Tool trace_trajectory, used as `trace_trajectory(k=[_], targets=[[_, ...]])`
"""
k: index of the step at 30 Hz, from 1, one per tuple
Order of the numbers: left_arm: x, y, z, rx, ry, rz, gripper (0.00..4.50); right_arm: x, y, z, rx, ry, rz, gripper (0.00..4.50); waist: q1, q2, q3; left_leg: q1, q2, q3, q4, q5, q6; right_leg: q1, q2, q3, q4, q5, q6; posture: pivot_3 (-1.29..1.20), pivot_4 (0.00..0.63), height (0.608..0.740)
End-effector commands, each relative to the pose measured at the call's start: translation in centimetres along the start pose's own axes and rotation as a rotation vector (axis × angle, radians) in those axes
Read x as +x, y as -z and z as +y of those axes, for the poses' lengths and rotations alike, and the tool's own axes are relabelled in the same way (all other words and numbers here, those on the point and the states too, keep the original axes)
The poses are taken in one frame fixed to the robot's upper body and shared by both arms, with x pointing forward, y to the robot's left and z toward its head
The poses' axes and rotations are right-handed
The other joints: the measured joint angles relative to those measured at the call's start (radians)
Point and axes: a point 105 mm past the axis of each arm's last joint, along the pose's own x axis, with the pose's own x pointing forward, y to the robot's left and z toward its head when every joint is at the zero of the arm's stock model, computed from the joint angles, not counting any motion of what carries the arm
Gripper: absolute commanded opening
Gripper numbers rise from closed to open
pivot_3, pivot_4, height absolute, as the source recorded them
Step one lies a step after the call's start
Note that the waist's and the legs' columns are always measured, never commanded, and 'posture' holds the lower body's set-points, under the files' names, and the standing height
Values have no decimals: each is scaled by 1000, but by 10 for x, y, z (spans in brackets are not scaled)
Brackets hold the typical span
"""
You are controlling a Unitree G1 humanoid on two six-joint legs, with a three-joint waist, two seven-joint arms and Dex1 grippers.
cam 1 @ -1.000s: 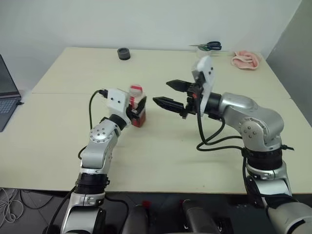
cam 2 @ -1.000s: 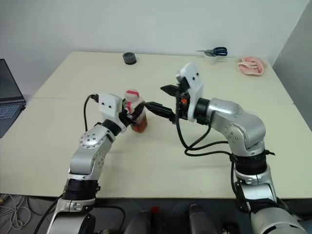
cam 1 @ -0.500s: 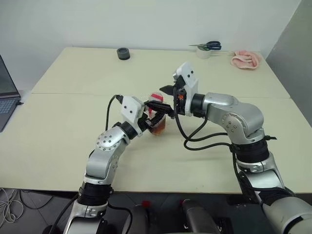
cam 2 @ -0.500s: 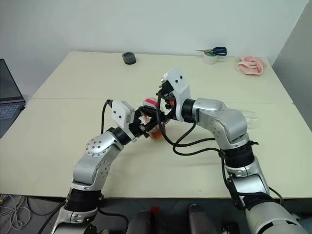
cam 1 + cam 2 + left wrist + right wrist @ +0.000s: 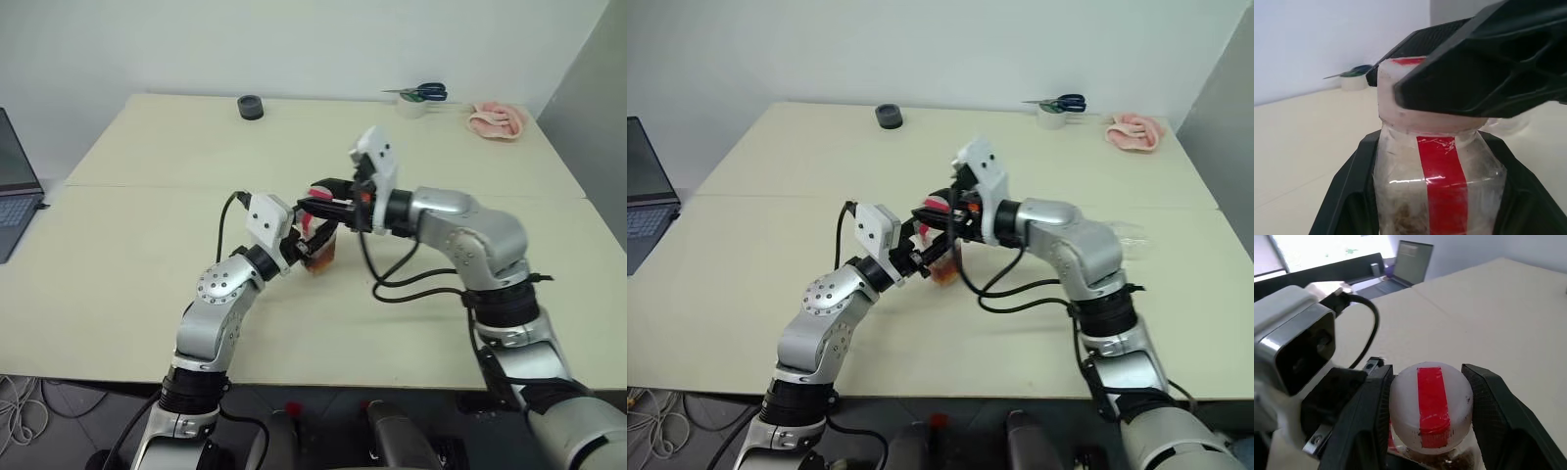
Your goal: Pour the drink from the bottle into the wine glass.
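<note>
Left hand [image 5: 306,238] clamped, right hand [image 5: 315,204] fingers straddling just above

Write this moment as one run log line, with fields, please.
left gripper: shut on bottle | right gripper: fingers either side of cap, contact unclear | wine glass: lying on table | stage: uncapping, not pouring
</note>
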Motion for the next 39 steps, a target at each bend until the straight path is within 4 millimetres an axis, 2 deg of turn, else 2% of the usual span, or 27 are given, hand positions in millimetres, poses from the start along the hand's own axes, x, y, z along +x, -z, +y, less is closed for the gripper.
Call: trace_trajectory(k=[1, 6, 14, 16, 17, 21, 23, 26, 29, 34, 39], targets=[[2, -18, 9, 22, -13, -62, 2164, -2, 1, 69, -106, -536, 31, 1905, 2, 0, 0, 0, -1, 0, 0, 0, 0, 0, -1, 0, -1, -1, 1, 0, 150, 740], [1, -19, 8, 18, 1, -55, 2164, 11, -7, 37, -166, -430, -2, 1905, -36, 1, 0, 4, 3, 3, -1, 0, 1, 0, 3, 4, 2, -1, 1, 0, 150, 740], [-2, -17, 8, 5, -10, -50, 2163, 9, -18, 29, -114, -378, -62, 1905, -34, 1, 1, 2, 2, 1, 0, 0, 1, 0, 3, 3, 2, -1, 0, 0, 150, 740], [-2, -17, 9, 7, -11, -49, 2163, 8, -22, 24, -94, -336, -79, 2615, -33, 1, 1, 2, 2, 1, 0, 0, 0, 0, 2, 3, 2, -1, 0, 0, 150, 740], [-2, -17, 10, 8, -13, -48, 2163, 7, -25, 23, -87, -322, -89, 2828, -33, 1, 1, 2, 2, 1, 0, 0, 0, 0, 2, 3, 2, -1, 0, 0, 150, 740], [-2, -17, 14, 12, -16, -48, 2163, -1, -43, 15, -46, -201, -154, 4270, -33, 1, 1, 2, 2, 0, 0, 0, 0, -1, 2, 2, 3, -1, 0, 0, 150, 740], [-2, -17, 14, 13, -12, -46, 2162, -6, -46, 12, -61, -125, -153, 4316, -32, 1, 1, 2, 2, 0, 0, 0, 0, -1, 2, 2, 3, -1, 0, 0, 150, 740], [-2, -17, 14, 13, -1, -46, 2161, -14, -39, 7, -90, 22, -103, 4316, -29, 1, 1, 1, 2, 1, 0, 0, 0, -1, 2, 2, 2, -1, 0, 0, 150, 740], [-1, -16, 13, 12, 9, -41, 2160, -18, -39, 5, -45, 146, -141, 4316, -27, 1, 1, 1, 2, 0, -1, 0, 0, -1, 2, 2, 2, -1, 0, 0, 150, 740], [3, -16, 12, 8, 24, -45, 2160, -12, -19, 10, 33, 278, -134, 4316, -27, 1, 1, 1, 2, 1, -1, 0, 0, -2, 2, 3, 3, -1, 0, 0, 150, 740], [4, -15, 11, 6, 34, -46, 2160, -8, -18, 15, 67, 288, -145, 4316, -27, 1, 1, 1, 2, 1, -1, 0, 0, -2, 2, 3, 3, -1, 0, 0, 150, 740]])
